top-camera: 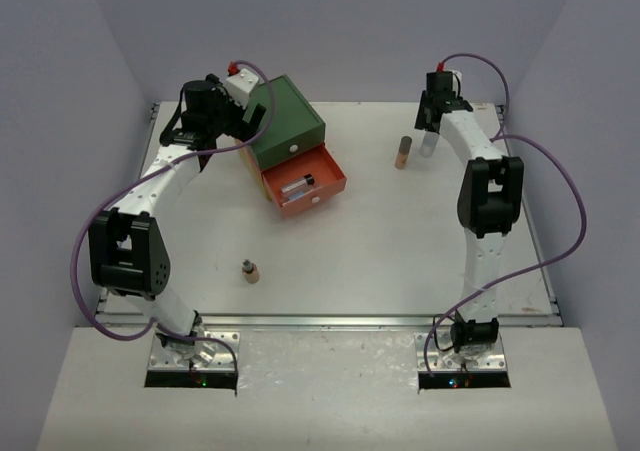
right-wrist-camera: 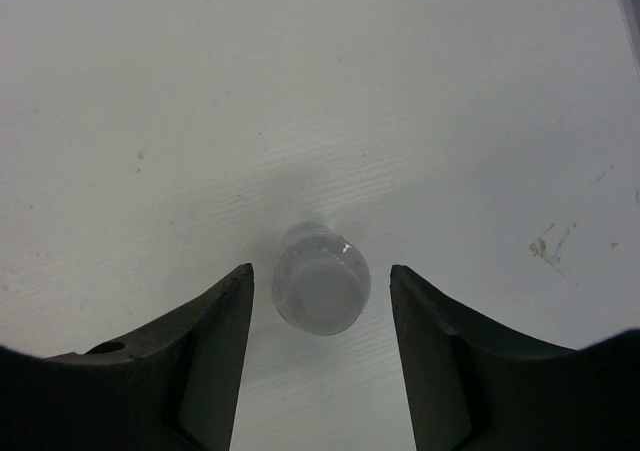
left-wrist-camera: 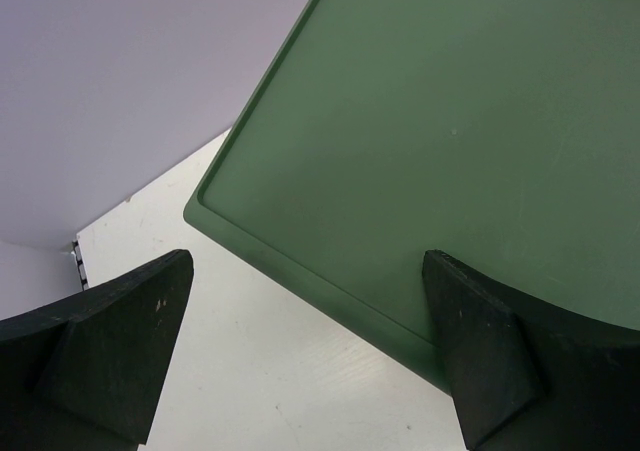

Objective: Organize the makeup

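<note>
A small clear bottle (right-wrist-camera: 320,278) stands upright on the white table between my right gripper's (right-wrist-camera: 320,271) fingers, with a gap on each side, so the jaws are open around it without touching. From above, the right gripper (top-camera: 430,131) hangs over that clear bottle (top-camera: 428,149) at the back right. A tan bottle (top-camera: 402,152) stands just to its left. A dark-capped clear bottle (top-camera: 298,183) lies in the pulled-out orange drawer (top-camera: 335,176). A small tan dark-capped bottle (top-camera: 250,270) stands at the front left. My left gripper (left-wrist-camera: 305,271) is wide open and empty at the green box's corner.
The green drawer box (top-camera: 290,121) stands at the back left, and its lid (left-wrist-camera: 450,121) fills the upper right of the left wrist view. The orange drawer juts out toward the table's middle. Grey walls close in the table at the back and on both sides.
</note>
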You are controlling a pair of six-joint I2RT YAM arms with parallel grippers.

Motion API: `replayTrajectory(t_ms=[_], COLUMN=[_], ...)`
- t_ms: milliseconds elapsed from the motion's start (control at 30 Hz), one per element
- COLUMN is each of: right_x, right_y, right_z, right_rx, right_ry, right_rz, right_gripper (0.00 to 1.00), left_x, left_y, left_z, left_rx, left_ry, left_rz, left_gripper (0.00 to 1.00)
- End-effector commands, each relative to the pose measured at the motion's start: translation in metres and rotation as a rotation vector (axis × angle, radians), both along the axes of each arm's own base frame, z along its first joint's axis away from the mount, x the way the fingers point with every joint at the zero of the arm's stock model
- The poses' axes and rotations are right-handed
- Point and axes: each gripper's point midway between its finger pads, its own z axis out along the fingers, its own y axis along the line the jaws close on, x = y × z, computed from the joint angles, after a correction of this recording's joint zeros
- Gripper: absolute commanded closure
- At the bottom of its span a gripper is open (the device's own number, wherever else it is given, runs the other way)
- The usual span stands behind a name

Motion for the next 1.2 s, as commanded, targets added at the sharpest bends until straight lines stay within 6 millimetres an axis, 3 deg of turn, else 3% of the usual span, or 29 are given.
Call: replayTrajectory(t_ms=[0, 200, 433, 533, 767, 867, 900, 967, 1167], right_x=[0.011, 0.010, 0.009, 0.008, 0.007, 0.005, 0.004, -0.004, -0.021], right_y=[-0.004, -0.001, -0.006, -0.008, -0.015, -0.016, -0.015, -0.014, 0.009], right_z=[0.001, -0.011, -0.019, -0.022, -0.018, -0.003, 0.018, 0.028, 0.126], right_rx=[0.008, 0.020, -0.006, -0.010, -0.035, -0.046, -0.048, -0.046, -0.082], right_ry=[-0.034, -0.015, 0.006, 0.012, 0.006, -0.030, -0.071, -0.096, -0.321], right_rz=[-0.004, 0.005, 0.006, 0.000, 0.008, 0.019, 0.026, 0.037, 0.101], right_gripper=[0.43, 0.36, 0.41, 0.48, 0.76, 0.84, 0.85, 0.87, 0.90], left_x=[-0.019, -0.018, -0.019, -0.018, -0.019, -0.019, -0.019, -0.019, -0.017], left_y=[0.006, 0.006, 0.006, 0.007, 0.006, 0.007, 0.006, 0.005, 0.003], left_z=[-0.066, -0.065, -0.068, -0.070, -0.070, -0.072, -0.072, -0.072, -0.073], left_rx=[0.059, 0.059, 0.060, 0.061, 0.062, 0.060, 0.060, 0.056, 0.039], left_ry=[0.200, 0.198, 0.206, 0.210, 0.212, 0.215, 0.215, 0.215, 0.218], left_rz=[0.009, 0.010, 0.011, 0.014, 0.012, 0.015, 0.014, 0.011, 0.010], left_gripper=[0.00, 0.00, 0.00, 0.00, 0.00, 0.00, 0.00, 0.00, 0.00])
